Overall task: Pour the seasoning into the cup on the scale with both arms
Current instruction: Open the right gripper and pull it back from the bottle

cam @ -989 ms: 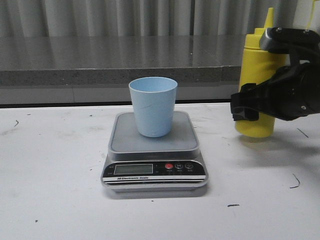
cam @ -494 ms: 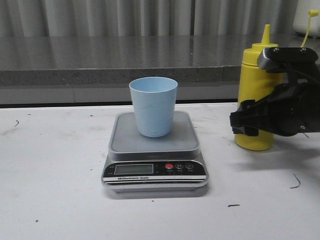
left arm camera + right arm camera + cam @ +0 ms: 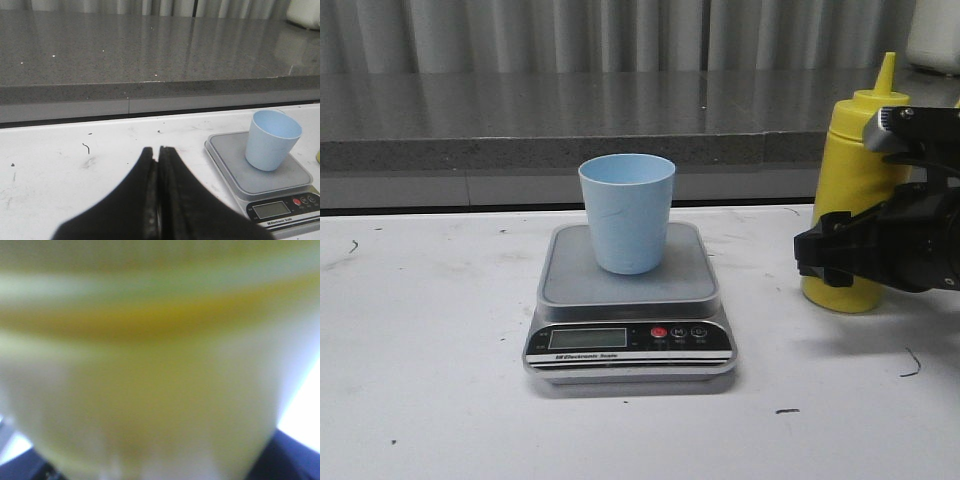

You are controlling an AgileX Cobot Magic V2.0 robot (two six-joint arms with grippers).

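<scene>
1. The yellow squeeze bottle (image 3: 850, 200) now stands upright further right on the white surface (image 3: 430, 380) than a second ago, well apart from the scale (image 3: 628, 300).
2. The right hand (image 3: 840, 262) grips the bottle's lower body.
3. The left hand (image 3: 157, 200) is closed, empty.
4. The pale blue cup (image 3: 627, 212) is unmoved on the scale.

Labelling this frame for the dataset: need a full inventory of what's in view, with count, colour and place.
cup: 1, pale blue, upright on the scale platform
scale: 1, silver-grey with black front panel and red button, centre of table
seasoning bottle: 1, yellow, upright at the table's right side
table: 1, white, scuffed
ledge: 1, grey, behind the table
left gripper: 1, black, fingers together, left of the scale
right gripper: 1, black, at the bottle; fingers' closure unclear
</scene>
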